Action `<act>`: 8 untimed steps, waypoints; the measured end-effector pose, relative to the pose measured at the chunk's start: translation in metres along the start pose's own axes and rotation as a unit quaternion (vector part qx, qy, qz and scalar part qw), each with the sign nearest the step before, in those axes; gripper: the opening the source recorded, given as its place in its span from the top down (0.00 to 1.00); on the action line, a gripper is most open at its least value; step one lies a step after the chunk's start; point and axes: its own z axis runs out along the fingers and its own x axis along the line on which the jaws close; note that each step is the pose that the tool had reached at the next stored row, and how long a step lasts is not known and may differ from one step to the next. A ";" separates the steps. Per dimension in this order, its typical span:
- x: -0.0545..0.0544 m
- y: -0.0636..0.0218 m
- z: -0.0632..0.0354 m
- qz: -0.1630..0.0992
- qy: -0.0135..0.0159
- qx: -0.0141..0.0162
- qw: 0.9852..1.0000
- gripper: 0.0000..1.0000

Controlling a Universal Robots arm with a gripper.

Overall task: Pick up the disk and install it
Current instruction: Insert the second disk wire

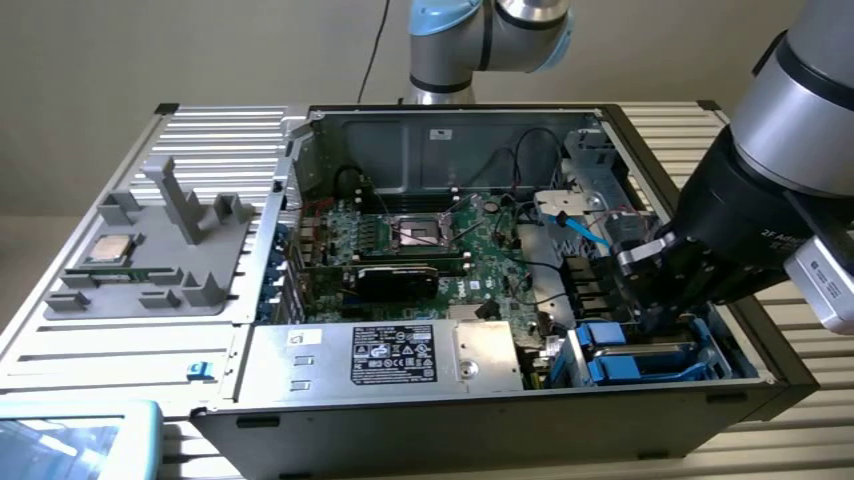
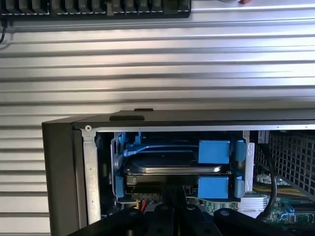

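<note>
Right now, my read of the scene, line by line:

Gripper: my gripper is down inside the open computer case, at the corner on the exterior view's right, with its fingers pressed together. I see nothing clamped between them; in the wrist view the dark fingertips meet just in front of the drive's edge.

Disk: the disk lies flat in the blue drive cage, its silver edge showing between the blue bracket pieces. It looks seated or very nearly so, though I cannot tell whether it is fully home.

Risk, seating: if the drive is only part way in, a push off its centre line could skew it in the cage and jam the blue rails.

Risk, cables: a blue data cable and dark wires run near the arm. I judge that lifting out carelessly could snag them.

Risk, collision: the wrist sits near the case wall, so a sideways move could knock the frame.

Case contents: motherboard with an open processor socket, a black card below it, and the silver power supply with a black label.

Grey tray: the tray outside the case holds the square silver processor chip among grey fixtures.
</note>
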 end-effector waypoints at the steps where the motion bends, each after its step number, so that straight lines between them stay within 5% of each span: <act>1: 0.000 0.0001 0.0010 0.000 0.000 0.000 1.000 0.89; 8: 0.000 0.0004 0.0057 0.000 -0.002 0.000 1.000 0.89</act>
